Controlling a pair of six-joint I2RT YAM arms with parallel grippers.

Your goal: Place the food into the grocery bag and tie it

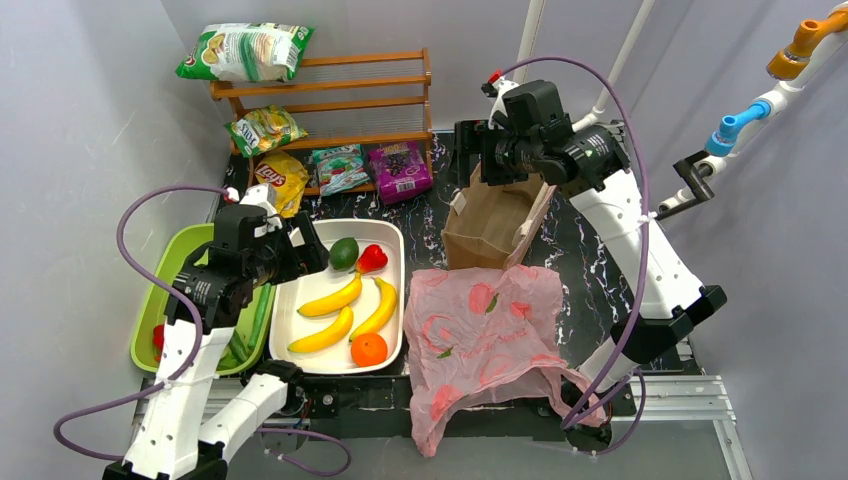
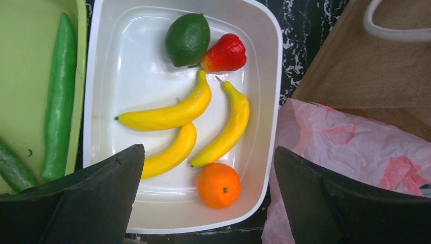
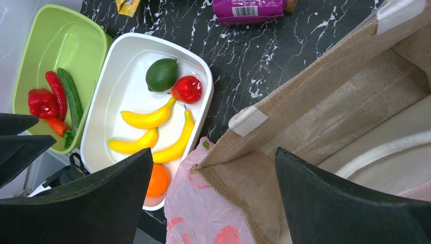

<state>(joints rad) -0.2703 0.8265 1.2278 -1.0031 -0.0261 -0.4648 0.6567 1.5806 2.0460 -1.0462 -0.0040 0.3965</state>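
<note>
A round orange [image 1: 369, 349] and three yellow bananas [image 1: 330, 299] lie in a white tray [image 1: 288, 318] left of centre. In the left wrist view the orange [image 2: 218, 185] sits just below the bananas [image 2: 167, 114]. The pink grocery bag [image 1: 485, 340] lies crumpled flat on the table right of the tray, its edge reaching the front. My left gripper [image 1: 303, 250] hovers open over the tray's far left end, holding nothing [image 2: 208, 149]. High over the brown bag, my right gripper [image 1: 470, 150] is open and empty too [image 3: 213, 151].
A lime [image 1: 343, 253] and a red fruit [image 1: 372, 258] share the white tray. A green tray [image 1: 150, 310] with vegetables stands at the left. A brown burlap bag [image 1: 495, 225] stands behind the pink bag. A wooden rack [image 1: 330, 90] and snack packs fill the back.
</note>
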